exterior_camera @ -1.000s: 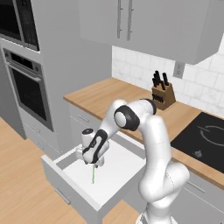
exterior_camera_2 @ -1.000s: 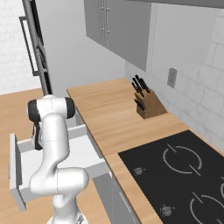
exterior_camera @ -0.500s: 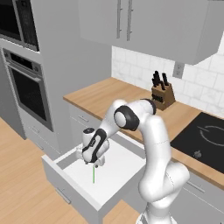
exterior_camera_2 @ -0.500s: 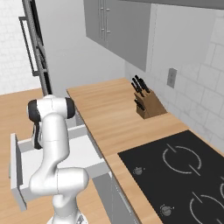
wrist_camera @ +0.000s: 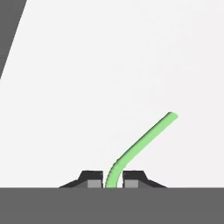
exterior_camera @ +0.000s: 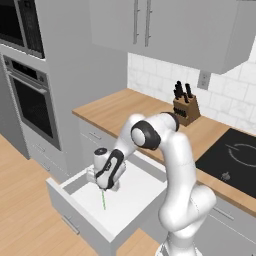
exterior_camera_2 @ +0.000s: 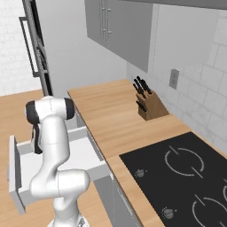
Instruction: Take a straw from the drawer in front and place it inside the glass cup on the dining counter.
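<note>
Hand view alone shows the dark two-finger gripper [wrist_camera: 113, 183] pinched on the thin bright-green straw [wrist_camera: 140, 148], while the white arm reaches down into the open light-grey drawer [exterior_camera: 75, 210].

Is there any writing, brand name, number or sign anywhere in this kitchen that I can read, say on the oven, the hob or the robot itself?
None: no readable text in any view.
Black glass hob: ring markings and knobs only, no characters.
Built-in black wall oven: no label visible.
Wooden knife block: plain.
White robot arm, thin bright-green straw and open light grey drawer: unmarked.
</note>
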Controlling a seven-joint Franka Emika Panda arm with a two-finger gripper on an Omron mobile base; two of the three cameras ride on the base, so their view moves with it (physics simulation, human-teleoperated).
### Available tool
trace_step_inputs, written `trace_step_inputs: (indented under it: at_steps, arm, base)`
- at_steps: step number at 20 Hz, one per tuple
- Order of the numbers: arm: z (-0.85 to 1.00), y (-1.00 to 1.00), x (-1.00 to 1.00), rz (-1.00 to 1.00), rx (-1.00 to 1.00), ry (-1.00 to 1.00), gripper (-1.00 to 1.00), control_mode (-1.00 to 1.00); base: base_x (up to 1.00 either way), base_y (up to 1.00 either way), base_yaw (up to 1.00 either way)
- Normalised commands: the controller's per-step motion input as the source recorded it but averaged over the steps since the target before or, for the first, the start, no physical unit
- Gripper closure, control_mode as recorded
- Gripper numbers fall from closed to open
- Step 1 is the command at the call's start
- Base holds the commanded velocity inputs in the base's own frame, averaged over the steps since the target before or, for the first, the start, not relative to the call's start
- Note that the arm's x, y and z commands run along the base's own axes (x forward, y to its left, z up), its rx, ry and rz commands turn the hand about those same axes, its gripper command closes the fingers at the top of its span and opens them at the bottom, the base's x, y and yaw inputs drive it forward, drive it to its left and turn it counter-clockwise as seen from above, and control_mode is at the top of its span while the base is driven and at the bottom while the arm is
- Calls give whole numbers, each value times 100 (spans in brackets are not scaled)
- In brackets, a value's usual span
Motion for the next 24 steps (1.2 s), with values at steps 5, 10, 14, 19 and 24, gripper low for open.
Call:
trace_step_inputs:
  at_steps: [5,10,14,19,24]
  arm:
    - [34,-1,-15,-3,0,-9,100,-100]
    - [100,-12,-40,-2,5,-19,100,-100]
    - [100,-19,-4,0,10,-11,100,-100]
    - [100,-2,0,0,9,-6,100,-100]
    - [100,0,7,0,5,-5,100,-100]
  base:
    - [0,0,0]
    - [0,0,0]
    - [0,0,0]
    - [0,0,0]
    - [0,0,0]
